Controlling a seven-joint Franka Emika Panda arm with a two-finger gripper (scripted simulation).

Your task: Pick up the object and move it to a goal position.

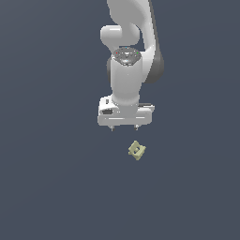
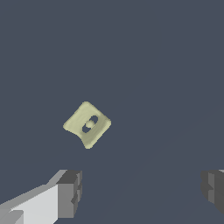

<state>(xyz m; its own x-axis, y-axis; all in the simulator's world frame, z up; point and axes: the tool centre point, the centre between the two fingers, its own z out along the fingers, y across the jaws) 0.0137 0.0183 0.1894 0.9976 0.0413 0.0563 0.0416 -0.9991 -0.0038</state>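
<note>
Exterior view is showing me the white Panda arm (image 1: 129, 42) hanging down the middle of the frame, and I am seeing nothing else on the plain dark ground (image 1: 47, 187) except the piece I am after. Below the arm's wrist, the gripper (image 1: 124, 128) is pointing straight down with its two short fingertips standing well apart and nothing between them.

The object (image 1: 137, 150), a tiny pale yellow-green blocky piece with a dark recess facing up, is lying on the ground at about five o'clock from the gripper in this view, near but not under it, and clearly apart from both fingertips.

Wrist view is giving me the same story: the object (image 2: 87, 124) is sitting turned like a diamond, off the line joining the two dark finger pads (image 2: 70, 192), closer to one of them. I am judging that the hand needs a sideways shift to centre over the piece, perhaps a small twist to square up with its flat sides, before descending.
</note>
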